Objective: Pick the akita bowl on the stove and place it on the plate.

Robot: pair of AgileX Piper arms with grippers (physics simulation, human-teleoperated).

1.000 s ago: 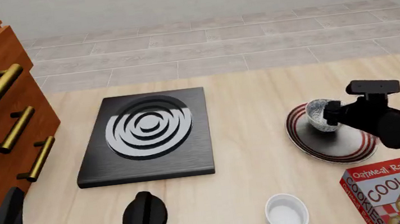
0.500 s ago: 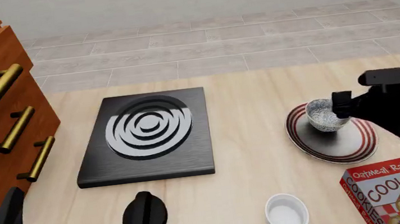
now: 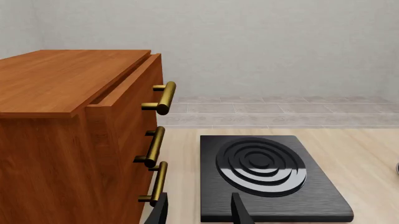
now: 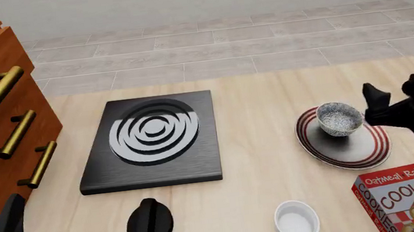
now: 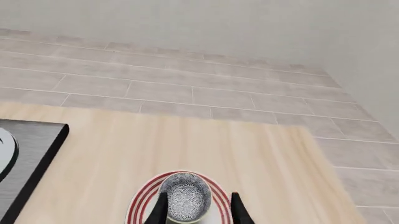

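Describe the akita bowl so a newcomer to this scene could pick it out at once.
Start at the black stove mid-table and look right to the red-ringed white plate. The akita bowl stands on it: small, pale outside, speckled grey-white inside, unlike the plain white ramekin nearer the front edge.

Front view: fixed, high, behind the arms, faced forward and down over the pale wooden table (image 4: 267, 162). Left wrist view: low, close beside the brown wooden drawer cabinet (image 3: 68, 140). Right wrist view: above the red-ringed white plate (image 5: 140, 205). Flat black stove slab (image 4: 151, 143) shared by all three.
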